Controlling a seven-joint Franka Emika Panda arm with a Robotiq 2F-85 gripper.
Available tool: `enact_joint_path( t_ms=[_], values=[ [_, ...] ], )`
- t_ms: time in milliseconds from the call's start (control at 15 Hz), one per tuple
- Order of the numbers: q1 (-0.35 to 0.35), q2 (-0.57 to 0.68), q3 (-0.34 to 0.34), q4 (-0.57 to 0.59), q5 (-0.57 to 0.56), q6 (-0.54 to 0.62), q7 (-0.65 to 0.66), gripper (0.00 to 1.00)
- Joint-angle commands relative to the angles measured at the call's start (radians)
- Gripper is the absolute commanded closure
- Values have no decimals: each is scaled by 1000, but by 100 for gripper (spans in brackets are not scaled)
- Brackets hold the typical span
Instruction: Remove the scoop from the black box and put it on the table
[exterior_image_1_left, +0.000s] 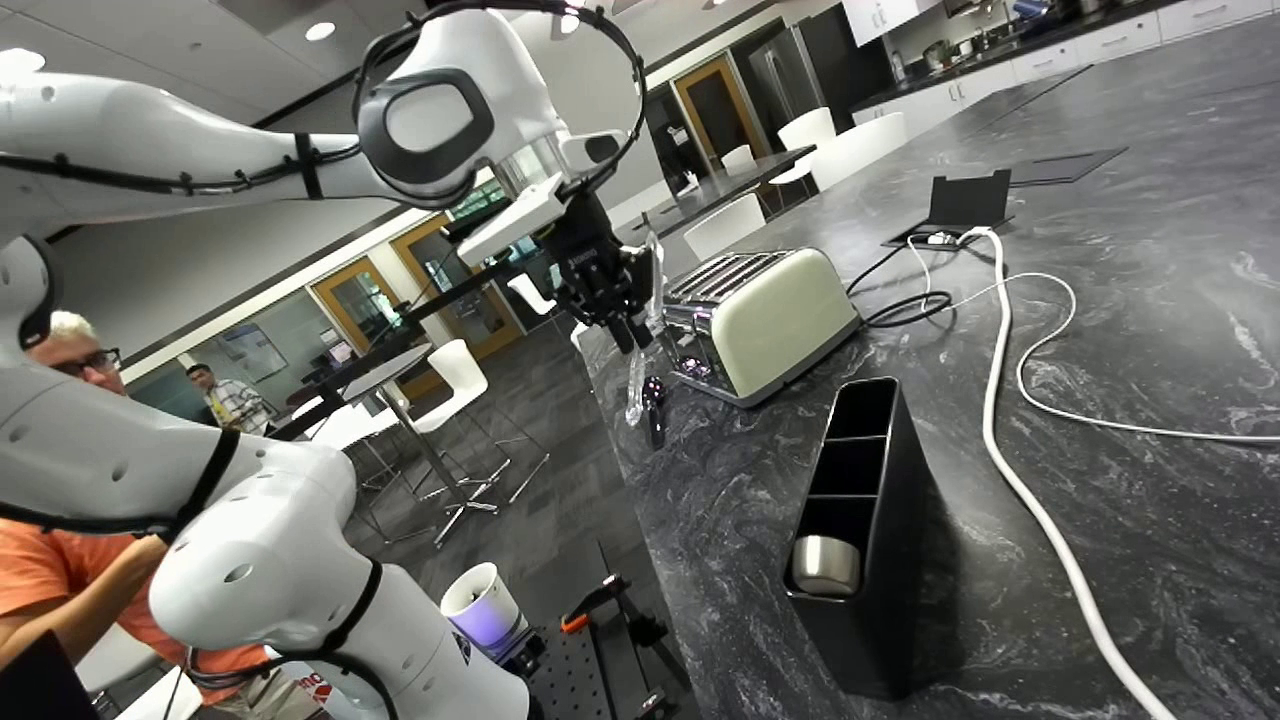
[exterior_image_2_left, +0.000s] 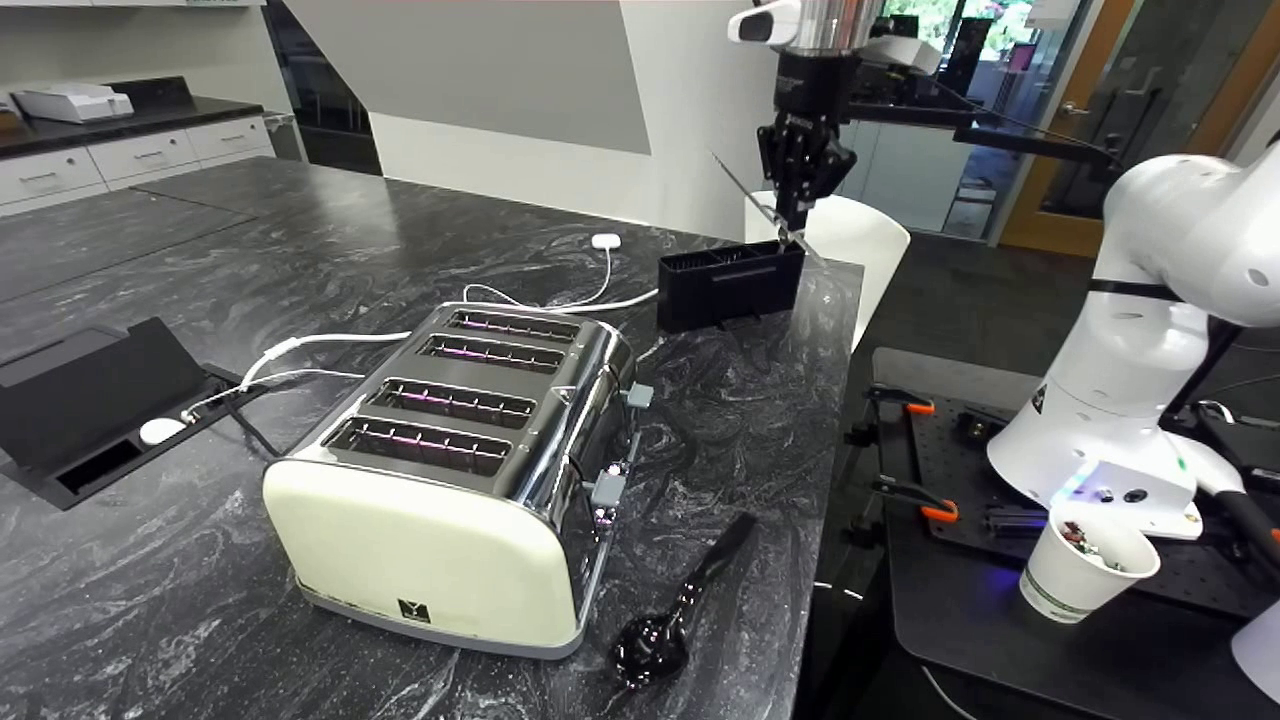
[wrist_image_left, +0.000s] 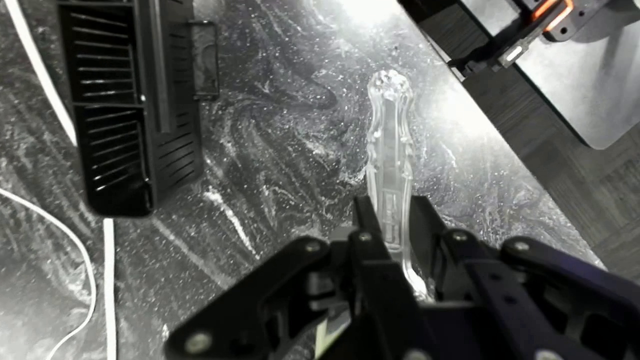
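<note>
And the gripper (wrist_image_left: 393, 210) has the scoop (wrist_image_left: 390, 135)! Two black fingers (wrist_image_left: 366, 217) press in from either side of the clear handle, closed to just its width, and the hold looks snug in the wrist view. Out of the black box (exterior_image_1_left: 890, 590) it is, held over the table (exterior_image_2_left: 740, 440) near the edge, knobbly handle end pointing down. Look at the lean on it: in an exterior view it cuts a sharp slant past the fingertips. Does that low end meet the stone? I cannot tell.

The box stands upright on the table, well apart from the scoop in the wrist view (never mind that the two overlap in an exterior view). Down in its end compartment sits a round silvery piece (exterior_image_1_left: 825, 565), shining away.

Over to the cream toaster (exterior_image_2_left: 420, 560), four slots on top, planted on the dark veined surface, with a glossy black spoon (exterior_image_2_left: 650, 650) lying just beside it. A thick white cable (exterior_image_1_left: 990, 420) snakes past the box. A paper cup (exterior_image_2_left: 1085, 565) stands near the robot base (exterior_image_2_left: 1100, 400), and a man in an orange shirt (exterior_image_1_left: 50, 565) shows behind the arm (exterior_image_1_left: 250, 580).
</note>
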Motion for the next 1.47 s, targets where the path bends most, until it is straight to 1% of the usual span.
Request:
enact_joint_path(
  t_ms=[0, 200, 467, 733, 1067, 1400],
  values=[
    [32, 193, 12, 70, -42, -19, 168, 94],
    [36, 350, -4, 122, -42, -30, 206, 94],
    [21, 544, -24, 219, -20, -24, 136, 94],
    [-4, 709, -16, 328, -14, -14, 128, 94],
    [-19, 855, -1, 442, -18, -25, 156, 94],
    [-28, 939, 9, 516, -20, -45, 171, 94]
  ],
)
